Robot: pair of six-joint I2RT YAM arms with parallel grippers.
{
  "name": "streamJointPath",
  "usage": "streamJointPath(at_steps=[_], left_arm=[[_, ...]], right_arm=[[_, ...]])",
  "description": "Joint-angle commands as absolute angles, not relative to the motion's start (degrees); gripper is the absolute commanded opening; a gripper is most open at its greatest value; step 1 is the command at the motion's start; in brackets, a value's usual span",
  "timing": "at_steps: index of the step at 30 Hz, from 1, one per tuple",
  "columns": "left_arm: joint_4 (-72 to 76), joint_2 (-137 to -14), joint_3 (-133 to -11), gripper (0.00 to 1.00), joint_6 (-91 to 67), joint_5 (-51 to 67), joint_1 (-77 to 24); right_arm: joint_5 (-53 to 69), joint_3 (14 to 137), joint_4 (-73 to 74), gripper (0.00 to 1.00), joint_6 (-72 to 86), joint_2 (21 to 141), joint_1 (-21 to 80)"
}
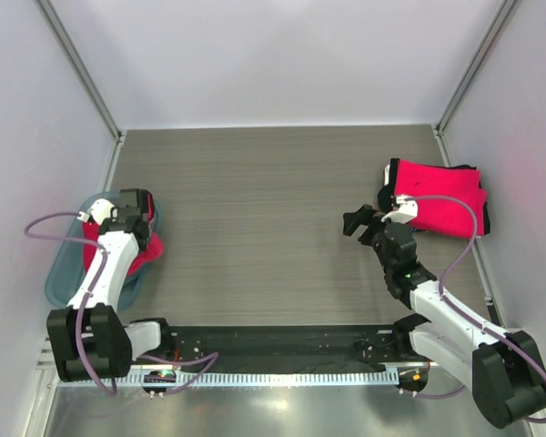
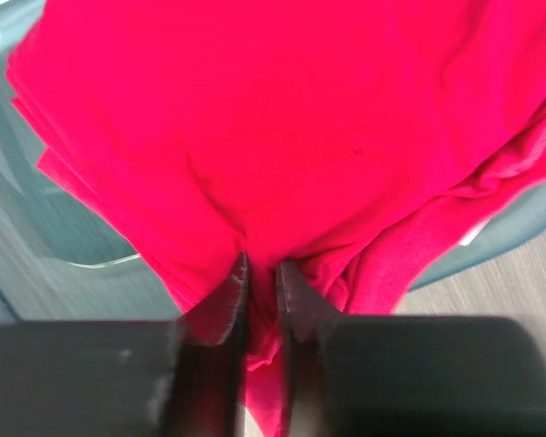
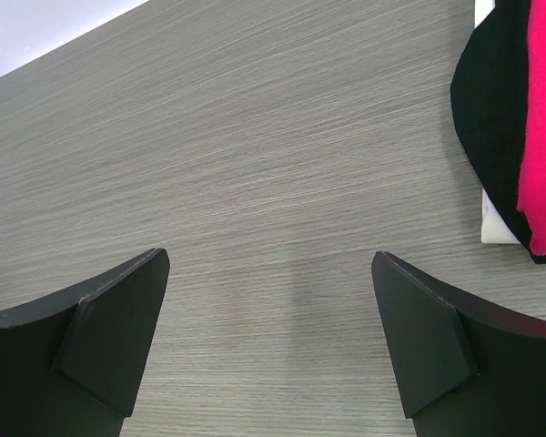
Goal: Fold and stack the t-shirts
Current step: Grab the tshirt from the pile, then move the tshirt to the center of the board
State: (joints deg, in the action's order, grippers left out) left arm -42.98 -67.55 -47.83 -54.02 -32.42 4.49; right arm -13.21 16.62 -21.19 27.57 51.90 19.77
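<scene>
Currently the left gripper (image 2: 262, 266) hangs over a teal bin (image 1: 59, 273) that sits at the left edge of the bench (image 1: 255, 200), near its front corner. Loose red shirts (image 2: 300, 118) fill the bin and spill over its rim on the side toward the middle of the bench. In the left wrist view the two dark fingers (image 2: 227, 300) stand almost together, and a raised fold of the red cloth is pinched in the narrow gap between them, so this gripper is clenched on the shirts. The cloth around the pinch is drawn into creases that run toward the fingertips. Part of the bin's translucent wall shows on both sides of the pile.

The right gripper (image 3: 268, 258) is over bare wood-grain bench, right of centre, with its fingers spread wide and nothing between them. Just beside it, toward the right edge of the bench, lies a folded stack (image 1: 437, 200) of red shirts, flat and roughly rectangular. Some black cloth (image 3: 491, 118) shows along the stack's near-left side and again at its right end; whether it lies under the red or is part of it cannot be told. The right gripper and the stack are apart, not touching.
</scene>
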Motion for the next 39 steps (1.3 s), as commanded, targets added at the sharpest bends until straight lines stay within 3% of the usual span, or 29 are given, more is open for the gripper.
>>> streamJointPath(at_steps=[1, 2, 7, 10, 14, 18, 23, 27, 31, 33, 36, 39], left_arm=[[-43.3, -68.8, -48.7, 0.05, -54.8, -30.5, 5.6], [-44.7, -69.0, -49.0, 0.00, -54.9, -30.7, 5.6], [-49.4, -62.2, -53.0, 0.00, -55.7, -35.1, 5.5], [-49.9, -52.1, -55.6, 0.00, -54.7, -37.1, 5.6], [-47.8, -39.3, -60.2, 0.00, -51.9, -34.2, 5.6], [-47.4, -34.7, -67.6, 0.00, -49.8, -27.7, 5.5], [-45.3, -36.7, -79.6, 0.00, -50.3, -16.1, 5.6], [-42.8, -46.3, -90.7, 0.00, -56.9, -0.7, 5.6], [-35.6, -55.5, -90.4, 0.00, -66.6, 13.4, 4.4], [-34.0, -58.4, -89.9, 0.00, -67.4, 8.8, -4.1], [-30.1, -61.1, -89.2, 0.00, -64.0, -8.1, -22.5], [-27.2, -67.0, -91.8, 0.00, -63.2, -10.7, -31.6]], right_arm=[[-14.5, 19.0, -22.9, 1.00, 27.7, 51.8, 20.0], [-14.5, 19.0, -22.9, 1.00, 27.8, 51.8, 20.0], [-14.3, 19.1, -23.0, 1.00, 27.6, 52.3, 20.0], [-14.5, 19.2, -22.8, 1.00, 27.6, 52.4, 20.0], [-14.4, 19.2, -23.1, 1.00, 27.3, 52.9, 20.0], [-14.2, 19.8, -22.8, 1.00, 27.2, 53.7, 20.0], [-14.0, 19.6, -23.1, 1.00, 27.2, 53.9, 20.0], [-13.5, 20.0, -23.2, 1.00, 27.2, 54.8, 20.0], [-13.8, 20.1, -23.0, 1.00, 27.0, 54.8, 20.0], [-13.8, 20.1, -22.9, 1.00, 26.9, 54.7, 20.0], [-14.2, 20.2, -23.1, 1.00, 26.9, 54.6, 20.0], [-14.1, 20.4, -23.0, 1.00, 26.6, 54.9, 20.0]])
